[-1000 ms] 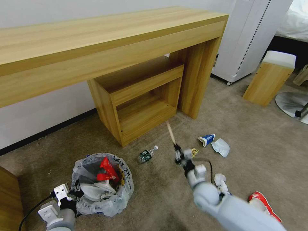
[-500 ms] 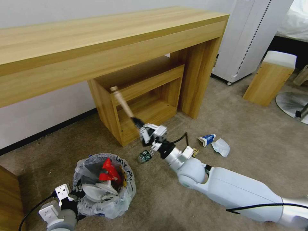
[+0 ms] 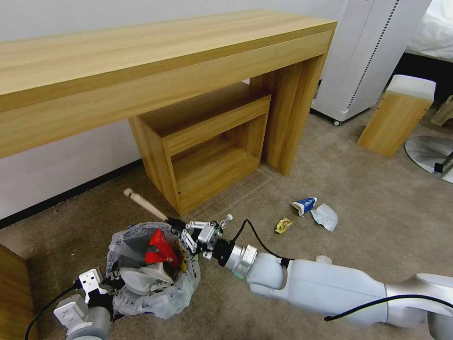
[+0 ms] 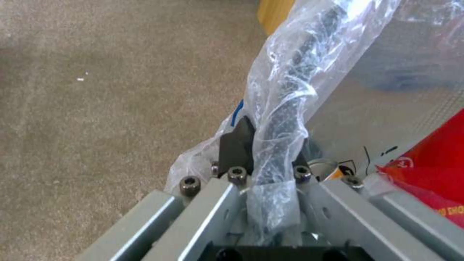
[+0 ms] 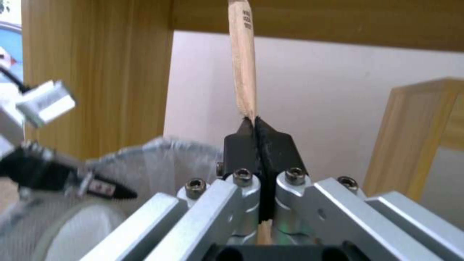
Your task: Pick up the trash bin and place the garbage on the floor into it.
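- Over the bin (image 3: 151,274), the right hand (image 3: 178,223) pinches a wooden stick (image 3: 144,204) between closed fingers; the stick juts past the rim toward the wall
- At the bin's left edge, the left hand (image 3: 109,286) clamps the bagged rim (image 4: 278,119); red wrapper (image 3: 160,248) and white litter lie inside
- On the carpet (image 3: 377,208) lie a bottle (image 3: 225,219) just behind the right hand, a yellow scrap (image 3: 283,225), a blue-white wrapper (image 3: 304,205) and a tissue (image 3: 325,216)
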